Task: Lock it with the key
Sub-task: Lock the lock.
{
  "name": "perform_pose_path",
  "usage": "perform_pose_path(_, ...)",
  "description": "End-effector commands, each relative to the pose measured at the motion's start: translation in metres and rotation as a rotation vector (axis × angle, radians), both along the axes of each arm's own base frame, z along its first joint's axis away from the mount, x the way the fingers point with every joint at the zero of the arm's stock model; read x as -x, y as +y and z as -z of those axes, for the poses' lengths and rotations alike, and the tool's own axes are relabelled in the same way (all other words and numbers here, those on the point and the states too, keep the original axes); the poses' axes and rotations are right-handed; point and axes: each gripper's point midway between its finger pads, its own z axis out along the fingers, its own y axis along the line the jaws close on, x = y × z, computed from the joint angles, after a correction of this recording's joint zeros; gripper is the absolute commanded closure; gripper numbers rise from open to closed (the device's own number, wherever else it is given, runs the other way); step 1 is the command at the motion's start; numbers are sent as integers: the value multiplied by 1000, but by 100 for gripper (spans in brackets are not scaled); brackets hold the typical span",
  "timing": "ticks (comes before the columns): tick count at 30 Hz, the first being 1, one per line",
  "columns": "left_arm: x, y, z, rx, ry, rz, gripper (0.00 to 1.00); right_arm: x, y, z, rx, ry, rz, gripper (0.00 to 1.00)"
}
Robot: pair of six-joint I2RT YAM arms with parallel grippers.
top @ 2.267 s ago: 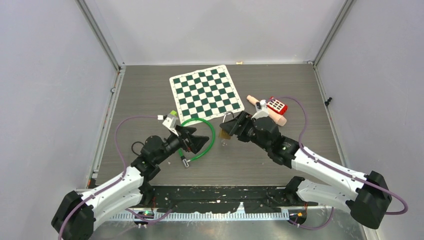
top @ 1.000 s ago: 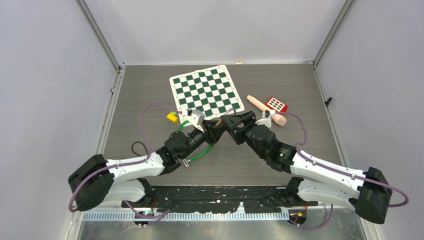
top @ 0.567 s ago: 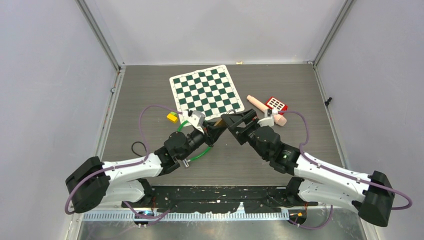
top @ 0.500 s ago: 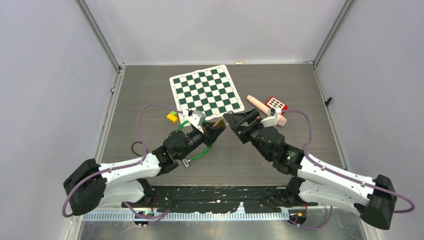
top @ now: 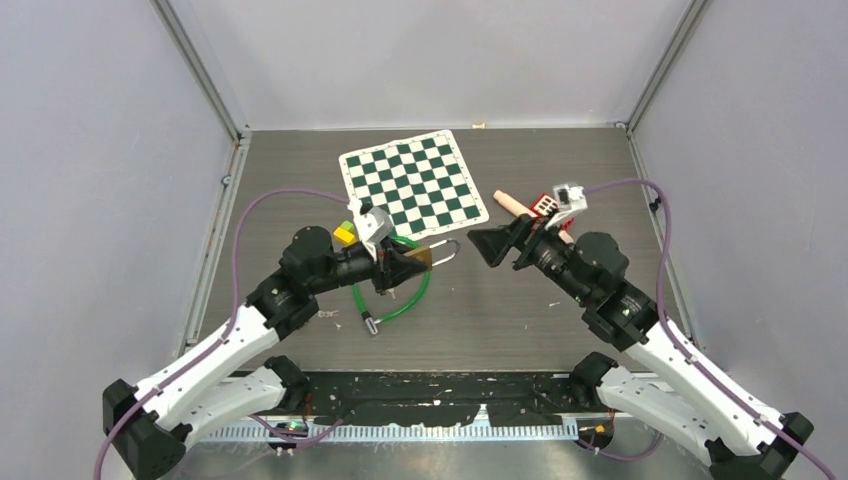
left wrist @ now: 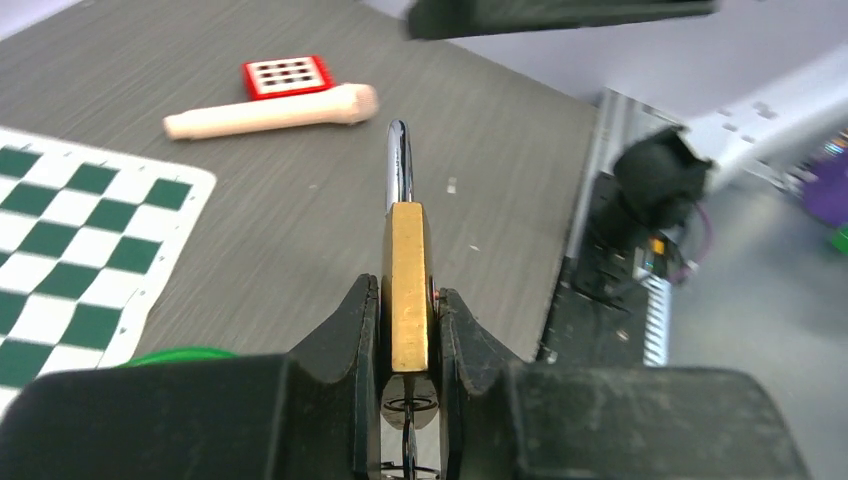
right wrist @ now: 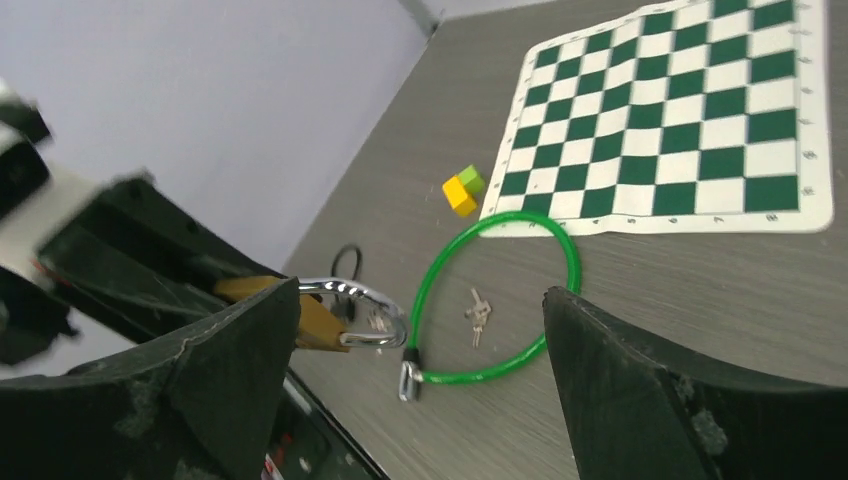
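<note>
Your brass padlock (left wrist: 407,262) is held off the surface (top: 500,310), clenched edge-on between the left fingers (left wrist: 345,340). Its shackle points toward the right fingers (right wrist: 640,380), which are spread wide, empty and apart from it. Your right wrist view shows keys (right wrist: 477,315) lying inside the green cable loop (right wrist: 577,268); from above you can make out only a bit of them.
</note>
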Motion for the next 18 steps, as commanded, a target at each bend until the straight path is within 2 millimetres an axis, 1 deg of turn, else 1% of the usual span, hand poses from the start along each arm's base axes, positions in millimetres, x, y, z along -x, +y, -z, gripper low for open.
perform_pose_path(1,49,0,-46,12,-140,265,100,42,40,-4,266,-193,-431,4)
perform_pose_path(2,52,0,-46,4,-142,281,100,53,50,-4,258,-211,-521,6)
perform_pose_path(4,58,1,-46,-7,-139,309,100,64,59,-6,249,-252,-617,11)
perform_pose_path(5,60,1,-47,-7,-138,321,100,68,61,-5,246,-261,-646,12)
perform_pose_path(8,65,1,-51,0,-135,351,100,86,70,-8,214,-305,-779,24)
perform_pose_path(10,63,1,-53,15,-128,353,100,96,73,-8,203,-324,-841,27)
perform_pose_path(12,63,0,-53,25,-113,361,100,101,74,-6,197,-331,-870,29)
perform_pose_path(15,66,-1,-56,43,-104,394,100,102,74,0,198,-322,-882,33)
perform_pose_path(17,71,-1,-58,51,-109,421,100,97,76,3,205,-300,-867,39)
perform_pose_path(18,73,-1,-59,53,-110,429,100,96,77,6,211,-285,-866,45)
